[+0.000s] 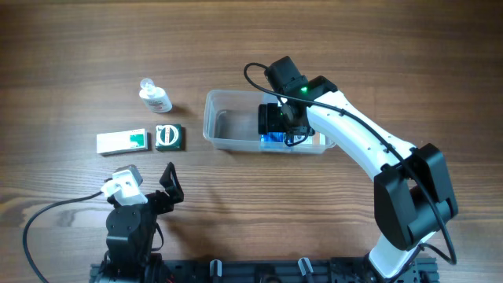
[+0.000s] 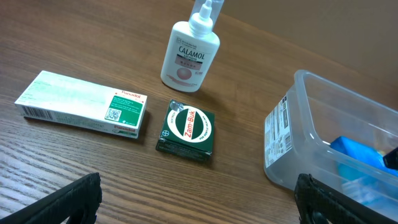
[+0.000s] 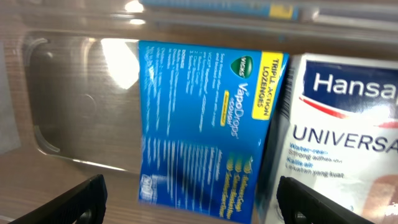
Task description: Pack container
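The clear plastic container (image 1: 212,126) stands at the table's middle. Inside it lie a blue Vicks lozenge box (image 3: 205,124) and a white Hansaplast box (image 3: 342,124); the blue box also shows from overhead (image 1: 273,140). My right gripper (image 1: 277,118) hangs open and empty just above the blue box, its fingers (image 3: 193,205) spread to either side. My left gripper (image 1: 169,189) is open and empty near the front edge, its fingers (image 2: 199,205) apart over bare wood. The container's left end (image 2: 283,134) shows in the left wrist view.
Left of the container stand a white Calamol bottle (image 1: 155,96) (image 2: 189,53), a white-and-green box (image 1: 122,141) (image 2: 81,102) and a dark green Zam-Buk box (image 1: 168,137) (image 2: 186,130). The container's left half (image 3: 74,106) holds nothing.
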### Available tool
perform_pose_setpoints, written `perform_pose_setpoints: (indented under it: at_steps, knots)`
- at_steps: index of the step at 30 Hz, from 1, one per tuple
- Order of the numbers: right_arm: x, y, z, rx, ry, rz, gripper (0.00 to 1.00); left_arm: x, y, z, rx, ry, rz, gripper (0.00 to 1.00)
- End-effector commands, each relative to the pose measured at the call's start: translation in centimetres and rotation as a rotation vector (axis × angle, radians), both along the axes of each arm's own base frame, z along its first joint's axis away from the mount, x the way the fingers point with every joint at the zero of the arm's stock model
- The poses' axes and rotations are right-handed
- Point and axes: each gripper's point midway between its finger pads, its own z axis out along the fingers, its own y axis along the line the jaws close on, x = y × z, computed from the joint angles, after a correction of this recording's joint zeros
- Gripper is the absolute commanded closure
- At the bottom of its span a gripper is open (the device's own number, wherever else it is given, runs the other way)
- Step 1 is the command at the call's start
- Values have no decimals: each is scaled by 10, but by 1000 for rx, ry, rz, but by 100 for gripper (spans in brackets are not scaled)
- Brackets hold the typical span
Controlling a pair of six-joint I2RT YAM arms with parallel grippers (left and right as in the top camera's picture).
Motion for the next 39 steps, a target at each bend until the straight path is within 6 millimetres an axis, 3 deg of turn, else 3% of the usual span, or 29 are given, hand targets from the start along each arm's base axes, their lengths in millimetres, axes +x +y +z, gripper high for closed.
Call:
perform_pose_setpoints:
  at_steps: [1, 5, 7, 10, 11, 12, 17, 26, 30, 33, 39]
  knots:
    - [5, 0, 2, -7, -21, 24, 11, 0, 0, 1, 15, -9, -7, 0]
    - [10, 3, 21, 12, -56, 30, 16, 0, 0, 1, 15, -9, -7, 0]
    - [9, 4, 28, 18, -61, 32, 27, 0, 0, 1, 15, -9, -7, 0]
    - [7, 9, 36, 45, -72, 43, 63, 0, 0, 1, 15, -9, -7, 0]
    - [7, 14, 39, 70, -72, 52, 85, 0, 0, 1, 15, -9, -7, 0]
    - [6, 18, 40, 87, -73, 58, 96, 0, 0, 1, 15, -9, -7, 0]
    - [9, 46, 39, 159, -105, 135, 96, 0, 0, 1, 15, -9, -7, 0]
    - [12, 77, -9, 185, -60, 181, 96, 0, 0, 1, 15, -9, -7, 0]
    - [8, 70, -35, 129, -13, 188, 96, 0, 0, 1, 15, -9, -7, 0]
    - [16, 45, -41, 1, -44, 152, 96, 0, 0, 1, 15, -9, -7, 0]
    - [31, 20, -14, -55, -118, 95, 96, 0, 0, 1, 15, -9, -7, 0]
